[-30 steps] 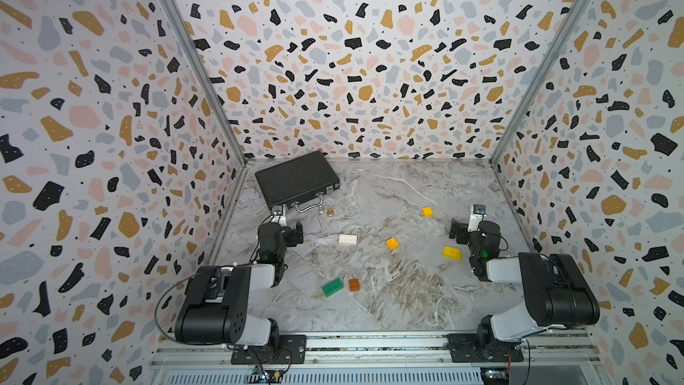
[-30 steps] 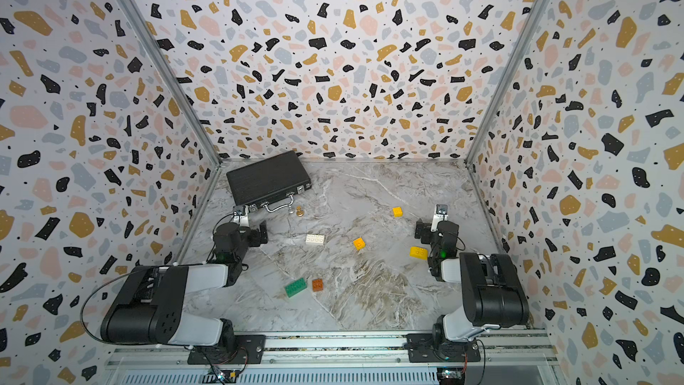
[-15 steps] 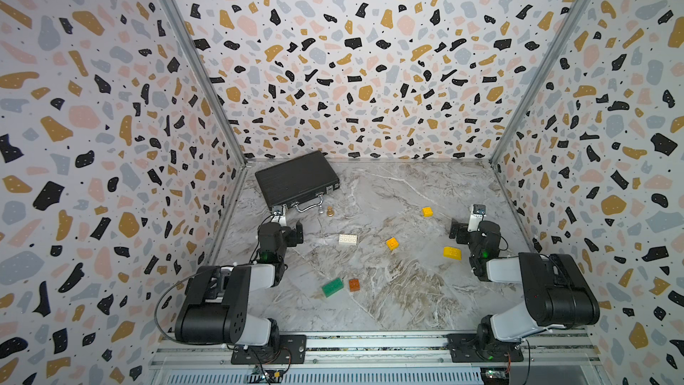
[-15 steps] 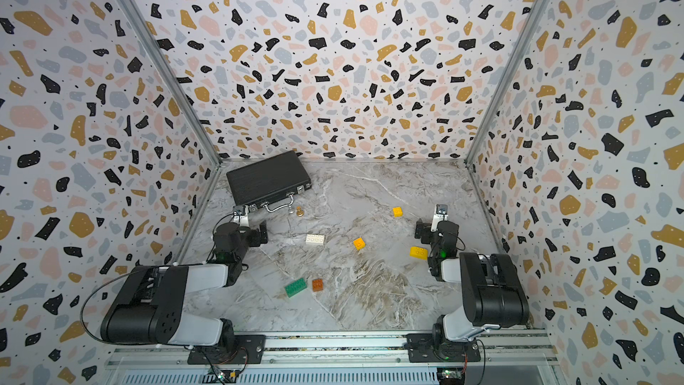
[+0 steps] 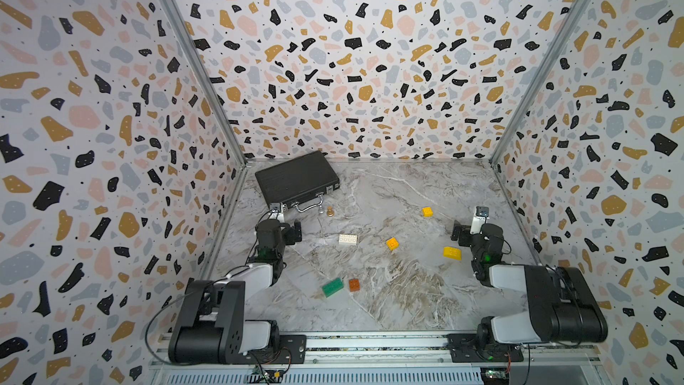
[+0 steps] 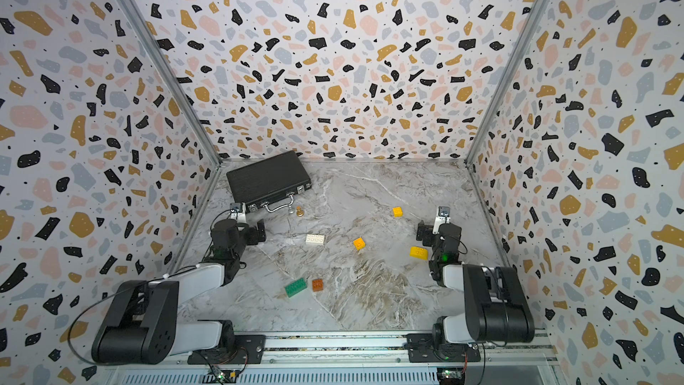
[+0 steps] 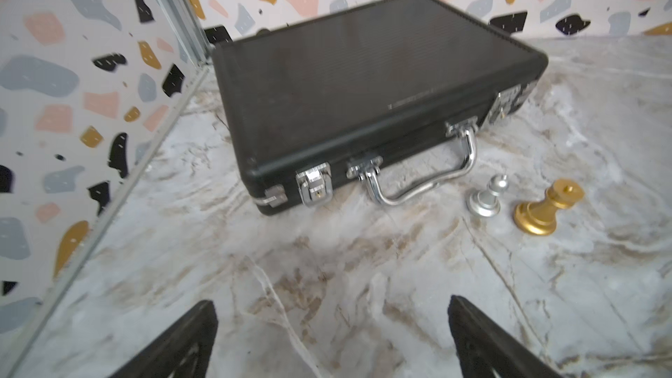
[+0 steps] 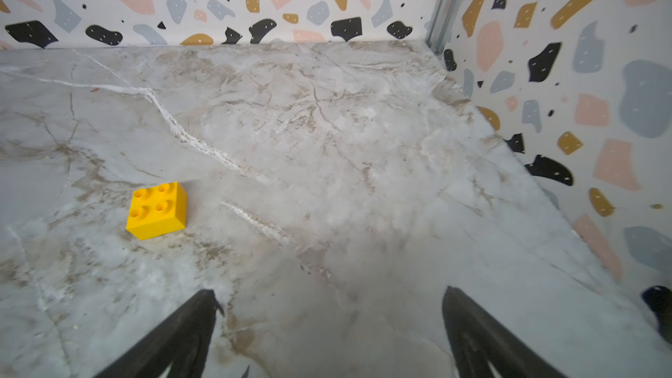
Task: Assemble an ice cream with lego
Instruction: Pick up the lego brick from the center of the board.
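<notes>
**Mia:** Where is the ice cream?

**Ben:** It is not built yet. The 6 small plastic lego bricks [image 6: 315, 239] lie loose and apart on the grey marble table [image 5: 407, 305]. The white oblong brick [image 5: 348, 239] sits near the middle, bumps up. In both top views its long side runs left to right. The green oblong brick [image 5: 332, 287] lies nearer the front, slanted, just beside the orange-brown square brick [image 5: 354, 284].

**Mia:** And the yellow bricks?

**Ben:** The near yellow square brick [image 5: 392, 243] is in the middle. The far yellow square brick [image 8: 157, 210] is farther back. The rounded-top yellow brick [image 5: 452, 252] lies near the right gripper [image 8: 327, 290]. It is too small to tell which way its top points.

**Mia:** Are the grippers holding anything?

**Ben:** No. The right gripper and the left gripper [image 7: 331, 301] both have their fingers wide apart and empty. The left gripper faces the flat black briefcase [image 7: 363, 85], with a silver chess pawn [image 7: 487, 200] and a gold chess piece [image 7: 547, 209] beside it.

**Mia:** How should it start?

**Ben:** I think it should come straight down on 1 brick, pinch its short sides and keep the bumps up.
</notes>
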`<state>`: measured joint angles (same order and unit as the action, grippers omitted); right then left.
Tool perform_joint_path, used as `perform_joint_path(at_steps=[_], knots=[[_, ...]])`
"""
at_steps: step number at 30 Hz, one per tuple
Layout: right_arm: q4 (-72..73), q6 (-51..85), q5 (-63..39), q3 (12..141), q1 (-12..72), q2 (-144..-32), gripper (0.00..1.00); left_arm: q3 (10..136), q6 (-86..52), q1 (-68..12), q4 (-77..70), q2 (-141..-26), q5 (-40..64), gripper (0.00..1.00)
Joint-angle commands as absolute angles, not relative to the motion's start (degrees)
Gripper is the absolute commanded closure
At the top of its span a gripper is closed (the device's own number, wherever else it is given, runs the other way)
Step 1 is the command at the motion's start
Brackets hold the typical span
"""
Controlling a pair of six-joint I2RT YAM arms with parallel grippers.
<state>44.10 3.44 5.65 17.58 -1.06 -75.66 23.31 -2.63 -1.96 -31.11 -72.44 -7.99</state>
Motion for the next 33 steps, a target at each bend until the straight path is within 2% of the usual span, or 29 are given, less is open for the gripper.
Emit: perform_joint_path(at_steps=[1,3,5,8,11,14,18,21,23,25,27,30,33], knots=[[37.1,8.1,6.5,20.0,-0.9,-64.5,0.00,25.7,-9.0,-2.5,-29.8,-63.5,-9.9,0.01],[35.9,17.7,7.5,20.5,-0.9,-60.7,0.00,22.9,-13.4,-2.8,-38.3,-59.5,-3.8,0.01],[34.8,26.8,7.8,20.9,-1.0,-58.6,0.00,22.0,-21.3,-5.2,-42.6,-57.5,-5.9,0.01],[29.1,35.7,5.9,21.6,-1.1,-55.8,0.00,25.6,-38.7,-6.3,-28.2,-54.3,-14.3,0.01],[21.0,39.4,5.5,24.4,-1.1,-54.9,0.00,28.4,-37.6,-6.6,-23.4,-55.6,-11.4,0.01],[13.5,38.8,1.9,29.7,-1.1,-58.6,0.00,31.1,-38.2,-7.5,-20.0,-57.7,-8.0,0.01],[8.2,38.1,-6.8,36.2,0.0,-66.3,0.03,37.2,-34.3,-12.4,-11.3,-61.8,-4.3,0.01],[-5.5,33.4,-8.3,46.7,6.0,-75.5,0.08,48.7,-30.1,-16.1,7.2,-67.3,2.1,0.00],[-13.5,30.1,-11.3,54.4,10.9,-82.4,0.15,57.0,-27.8,-18.2,23.8,-71.6,5.3,0.01],[-20.4,27.4,-14.1,61.0,15.5,-88.0,0.17,61.4,-24.2,-20.5,34.5,-74.2,7.0,0.00],[-27.9,24.5,-16.4,67.2,20.2,-93.2,0.19,61.3,-22.2,-23.3,40.6,-74.5,5.5,0.01],[-37.9,20.8,-17.7,74.0,26.7,-99.4,0.23,55.9,-22.5,-24.7,40.5,-72.0,4.6,0.00],[-42.4,18.3,-14.2,76.4,31.4,-103.2,0.24,53.0,-25.0,-24.7,39.7,-69.0,-0.5,0.01]])
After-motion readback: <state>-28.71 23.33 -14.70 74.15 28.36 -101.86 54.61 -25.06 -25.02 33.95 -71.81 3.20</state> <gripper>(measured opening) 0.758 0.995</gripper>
